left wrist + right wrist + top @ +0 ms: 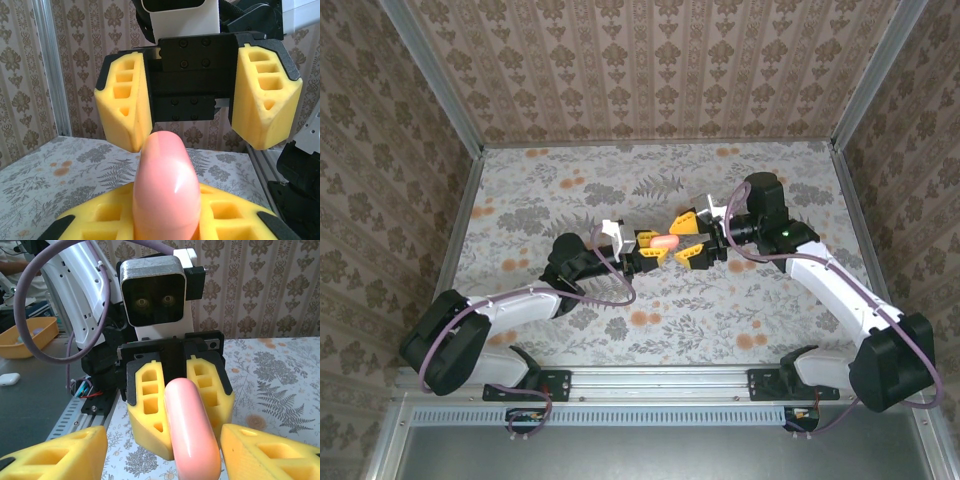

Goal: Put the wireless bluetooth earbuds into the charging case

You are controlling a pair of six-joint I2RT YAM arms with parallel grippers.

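Pink glossy charging case closest to the lens, standing edge-on, clamped between the yellow fingers of the left tool and held above the floral tabletop, near its middle. Facing it head-on, the right tool, yellow pads spread wide apart, gripping nothing, just short of the case's rounded tip. Patterned walls on three sides.
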